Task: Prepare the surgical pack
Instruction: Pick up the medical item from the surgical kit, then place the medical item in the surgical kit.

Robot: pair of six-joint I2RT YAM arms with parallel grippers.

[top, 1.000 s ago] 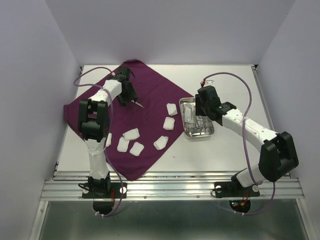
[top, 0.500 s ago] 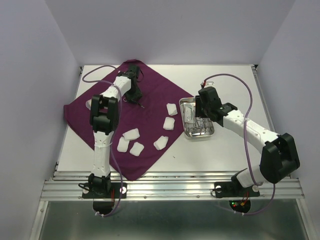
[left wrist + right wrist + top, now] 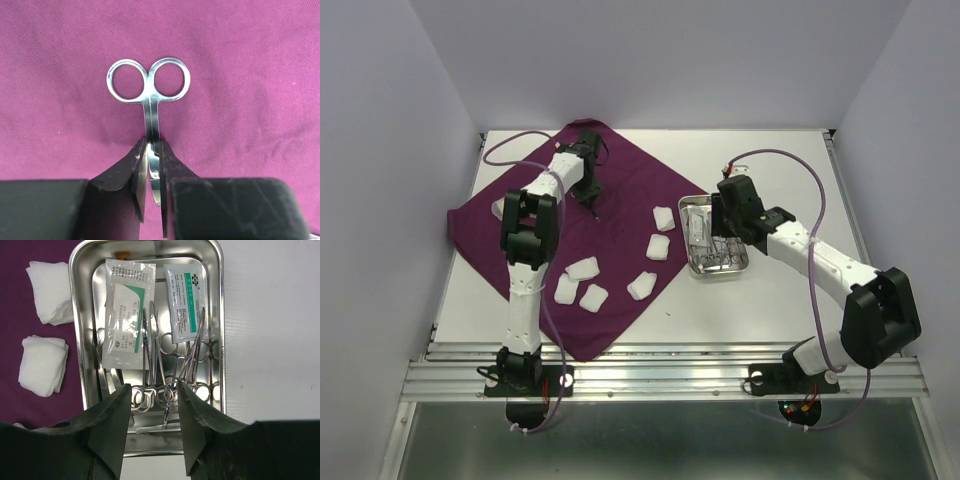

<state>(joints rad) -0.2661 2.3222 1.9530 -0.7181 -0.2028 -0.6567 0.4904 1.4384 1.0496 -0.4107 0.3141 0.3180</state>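
The dark purple cloth (image 3: 620, 200) lies spread on the table's left half, with several white gauze pads (image 3: 583, 268) on it. My left gripper (image 3: 589, 192) is over the cloth's far part, shut on steel scissors (image 3: 150, 90). Their ring handles point away from the fingers over the cloth (image 3: 250, 75). The steel tray (image 3: 745, 262) sits just right of the cloth and holds thin metal instruments (image 3: 165, 365) and two sealed packets (image 3: 125, 315). My right gripper (image 3: 154, 392) is open and empty, hovering above the tray. It also shows in the top view (image 3: 723, 215).
Two gauze pads (image 3: 42, 365) lie on the cloth just left of the tray. White table (image 3: 270, 340) lies to the tray's right. Purple cables loop from both arms. The enclosure walls stand at the left, right and back.
The left arm swung a little to the right, over the scissors, then shifted slightly. The right arm barely moved.
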